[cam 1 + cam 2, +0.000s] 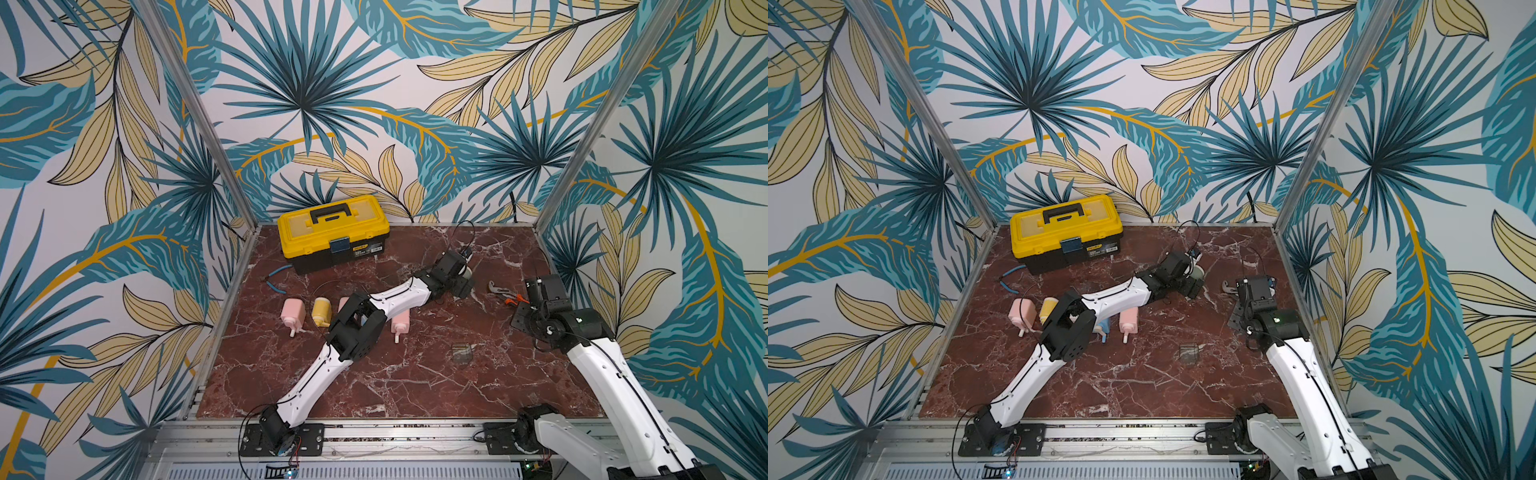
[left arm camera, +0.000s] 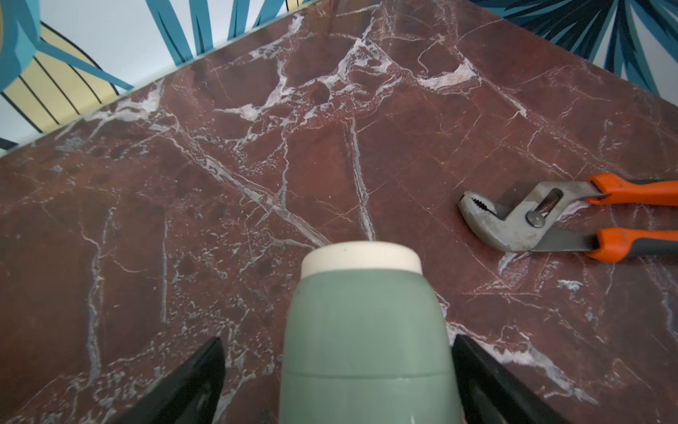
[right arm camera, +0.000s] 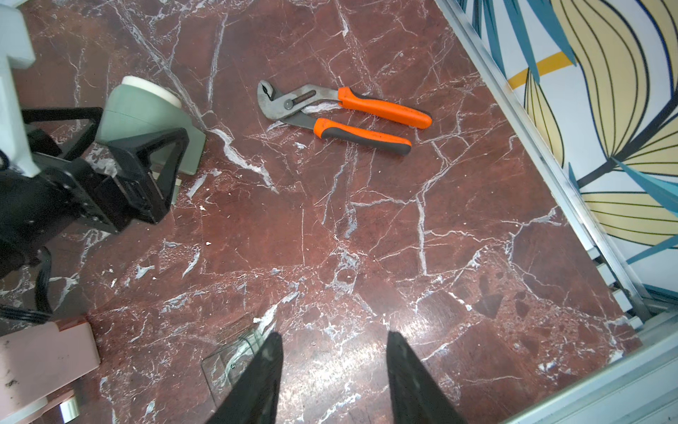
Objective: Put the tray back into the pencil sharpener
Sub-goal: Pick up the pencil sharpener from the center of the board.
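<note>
The pencil sharpener [image 2: 367, 330] is pale green with a white end and lies on the red marble table. My left gripper [image 2: 337, 339] is open, its black fingers on either side of the sharpener's body, with bare table showing beside one finger. In both top views only the sharpener's white end [image 1: 468, 272] [image 1: 1198, 273] shows past the left gripper [image 1: 463, 283]. The clear plastic tray [image 1: 462, 352] [image 1: 1188, 354] lies alone on the table, nearer the front. My right gripper [image 3: 334, 334] hangs open over bare marble, and the tray [image 3: 227, 361] lies partly behind one fingertip.
Orange-handled pliers [image 1: 505, 293] [image 3: 341, 110] lie between the two grippers. A yellow toolbox [image 1: 332, 232] stands at the back. Pink [image 1: 292, 313], yellow [image 1: 321, 311] and pink [image 1: 401, 322] sharpeners lie at the left, under the left arm. Blue-handled cutters [image 1: 274, 278] lie near the left wall.
</note>
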Robot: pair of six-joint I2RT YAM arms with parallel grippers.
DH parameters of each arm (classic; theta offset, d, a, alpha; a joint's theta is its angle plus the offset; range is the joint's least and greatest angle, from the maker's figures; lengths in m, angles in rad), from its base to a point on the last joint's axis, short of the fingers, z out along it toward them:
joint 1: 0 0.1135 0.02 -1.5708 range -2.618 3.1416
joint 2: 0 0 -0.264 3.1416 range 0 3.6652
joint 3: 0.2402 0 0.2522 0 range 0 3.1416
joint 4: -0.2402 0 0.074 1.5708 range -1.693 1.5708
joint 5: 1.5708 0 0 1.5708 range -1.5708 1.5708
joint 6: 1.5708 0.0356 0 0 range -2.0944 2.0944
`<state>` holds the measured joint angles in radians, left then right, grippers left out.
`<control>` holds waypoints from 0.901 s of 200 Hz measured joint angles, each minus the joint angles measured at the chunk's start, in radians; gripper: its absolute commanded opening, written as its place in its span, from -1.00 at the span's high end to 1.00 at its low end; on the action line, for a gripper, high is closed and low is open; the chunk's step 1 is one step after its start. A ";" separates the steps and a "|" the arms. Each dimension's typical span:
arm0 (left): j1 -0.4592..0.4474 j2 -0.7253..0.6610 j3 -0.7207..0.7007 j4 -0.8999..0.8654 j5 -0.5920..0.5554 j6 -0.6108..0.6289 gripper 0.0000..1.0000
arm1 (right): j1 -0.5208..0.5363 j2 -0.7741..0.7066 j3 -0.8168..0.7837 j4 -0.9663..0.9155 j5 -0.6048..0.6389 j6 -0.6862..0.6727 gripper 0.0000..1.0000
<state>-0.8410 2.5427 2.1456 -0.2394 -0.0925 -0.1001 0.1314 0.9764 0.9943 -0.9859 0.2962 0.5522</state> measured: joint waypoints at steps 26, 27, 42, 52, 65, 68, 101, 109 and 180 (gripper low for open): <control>0.000 0.002 0.000 -0.016 0.000 0.004 -0.55 | -0.001 -0.001 0.000 0.000 -0.006 0.000 0.03; 0.000 0.002 0.000 -0.017 0.001 0.006 -0.54 | -0.001 -0.001 0.000 0.000 -0.006 0.000 0.03; 0.000 0.002 0.002 -0.025 0.003 0.011 -0.43 | -0.001 -0.004 0.000 0.000 -0.008 0.000 0.03; 0.000 0.002 0.002 -0.031 0.002 0.011 -0.39 | -0.001 -0.007 -0.002 -0.002 -0.010 0.000 0.03; 0.000 0.002 0.002 -0.037 0.003 0.015 -0.34 | -0.001 -0.014 -0.002 -0.005 -0.011 0.000 0.03; 0.000 0.002 0.002 -0.039 0.003 0.016 -0.33 | -0.001 -0.015 -0.002 -0.006 -0.012 0.000 0.03; -0.001 0.002 0.002 -0.041 0.008 0.029 -0.14 | -0.001 -0.027 -0.003 -0.011 -0.020 0.000 0.03; -0.001 0.001 0.002 -0.041 0.010 0.033 -0.08 | -0.001 -0.026 -0.003 -0.013 -0.021 0.000 0.03; -0.006 -0.181 -0.167 -0.038 0.086 0.137 0.24 | -0.003 -0.035 -0.003 -0.019 -0.043 -0.002 0.03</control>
<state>-0.8474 2.3619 1.9781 -0.2771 -0.0063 0.0368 0.1287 0.9417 0.9909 -1.0046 0.2531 0.5499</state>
